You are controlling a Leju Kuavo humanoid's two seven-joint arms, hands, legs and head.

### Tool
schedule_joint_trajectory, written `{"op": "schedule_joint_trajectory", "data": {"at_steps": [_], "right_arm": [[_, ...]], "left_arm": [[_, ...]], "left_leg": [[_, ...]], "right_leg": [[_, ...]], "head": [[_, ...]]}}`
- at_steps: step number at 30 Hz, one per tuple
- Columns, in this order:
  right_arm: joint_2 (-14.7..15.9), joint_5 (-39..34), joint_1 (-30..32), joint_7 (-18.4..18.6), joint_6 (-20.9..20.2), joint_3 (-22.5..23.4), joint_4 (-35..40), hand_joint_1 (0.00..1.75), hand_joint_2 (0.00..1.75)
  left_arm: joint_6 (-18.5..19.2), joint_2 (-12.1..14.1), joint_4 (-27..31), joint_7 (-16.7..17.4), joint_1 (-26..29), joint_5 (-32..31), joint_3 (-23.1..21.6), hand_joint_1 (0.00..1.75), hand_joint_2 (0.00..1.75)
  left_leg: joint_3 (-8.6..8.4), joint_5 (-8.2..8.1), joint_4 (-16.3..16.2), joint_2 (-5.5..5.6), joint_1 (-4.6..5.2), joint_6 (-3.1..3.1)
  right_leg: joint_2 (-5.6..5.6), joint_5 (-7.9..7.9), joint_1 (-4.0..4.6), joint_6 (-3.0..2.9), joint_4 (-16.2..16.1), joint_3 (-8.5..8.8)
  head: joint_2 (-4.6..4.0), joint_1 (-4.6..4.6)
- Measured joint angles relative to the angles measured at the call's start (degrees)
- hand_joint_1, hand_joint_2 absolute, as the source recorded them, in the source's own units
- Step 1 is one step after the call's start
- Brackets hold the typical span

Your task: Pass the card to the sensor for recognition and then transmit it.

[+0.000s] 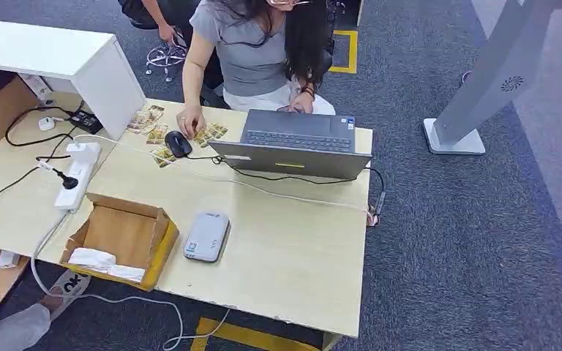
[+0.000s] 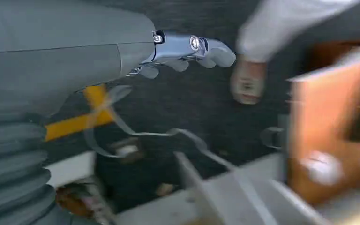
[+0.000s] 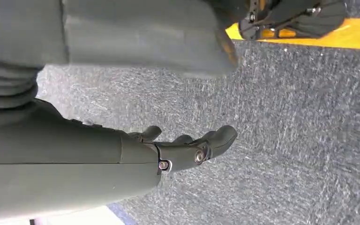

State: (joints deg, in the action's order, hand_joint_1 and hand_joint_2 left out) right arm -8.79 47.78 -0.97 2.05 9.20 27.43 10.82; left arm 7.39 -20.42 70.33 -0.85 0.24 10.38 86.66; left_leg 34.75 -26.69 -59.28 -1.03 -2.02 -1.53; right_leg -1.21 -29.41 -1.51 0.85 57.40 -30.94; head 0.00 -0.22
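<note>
The left hand [image 2: 187, 49] is seen in its wrist view with fingers [image 2: 218, 50] loosely apart and nothing held; blurred floor lies beyond the fingertips. The right hand [image 3: 187, 150] is likewise held out over grey carpet, fingers [image 3: 222, 136] slightly spread and empty. The cards [image 1: 208, 134] are spread at the table's [image 1: 300, 270] far edge, under a person's hand [image 1: 190, 121]; the grey sensor [image 1: 206, 236] lies beside a cardboard box [image 1: 121, 238], bare tabletop around it

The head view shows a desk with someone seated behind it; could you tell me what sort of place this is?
Probably an office reception or check-in desk: a person sits at a laptop with cards spread beside a mouse, a grey card reader lies on the table, and a kiosk stand rises from grey carpet.
</note>
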Motion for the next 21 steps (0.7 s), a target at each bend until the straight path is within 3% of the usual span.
{"op": "schedule_joint_trajectory", "data": {"at_steps": [4, 5, 6, 21], "right_arm": [[0.3, -2.6, 0.1, -0.9, -1.6, -1.2, 0.1, 0.00, 1.75], [0.4, -3.5, 0.2, -1.0, -1.9, -1.6, 0.1, 0.00, 1.75], [0.5, -4.3, 0.2, -1.0, -2.0, -2.0, 0.2, 0.00, 0.00], [2.6, -19.1, 3.0, -1.5, -4.4, -9.6, 3.1, 0.00, 0.00]], "left_arm": [[0.7, 0.3, -9.5, 0.2, 0.3, -3.7, -3.5, 0.00, 1.75], [0.7, 0.4, -11.0, 0.3, 0.3, -4.1, -5.1, 0.00, 0.00], [0.7, 0.6, -12.3, 0.3, 0.3, -4.2, -6.3, 0.00, 0.00], [-1.9, 6.1, -25.6, 0.6, 2.9, -6.4, -30.9, 0.00, 0.00]], "left_leg": [[-0.03, 0.00, 0.0, 0.03, 0.01, 0.01], [-0.03, 0.00, 0.0, 0.03, 0.00, 0.01], [-0.03, 0.00, 0.0, 0.03, 0.00, 0.00], [-0.05, 0.00, 0.0, 0.03, -0.01, 0.00]], "right_leg": [[-0.02, 0.00, -0.02, 0.00, 0.0, -0.10], [-0.03, 0.00, 0.00, 0.00, 0.0, -0.08], [-0.02, 0.00, 0.00, 0.00, 0.0, -0.06], [-0.01, 0.01, 0.00, -0.01, 0.0, 0.04]], "head": [[0.00, 0.02], [0.00, 0.04], [0.00, 0.02], [0.00, 0.02]]}}
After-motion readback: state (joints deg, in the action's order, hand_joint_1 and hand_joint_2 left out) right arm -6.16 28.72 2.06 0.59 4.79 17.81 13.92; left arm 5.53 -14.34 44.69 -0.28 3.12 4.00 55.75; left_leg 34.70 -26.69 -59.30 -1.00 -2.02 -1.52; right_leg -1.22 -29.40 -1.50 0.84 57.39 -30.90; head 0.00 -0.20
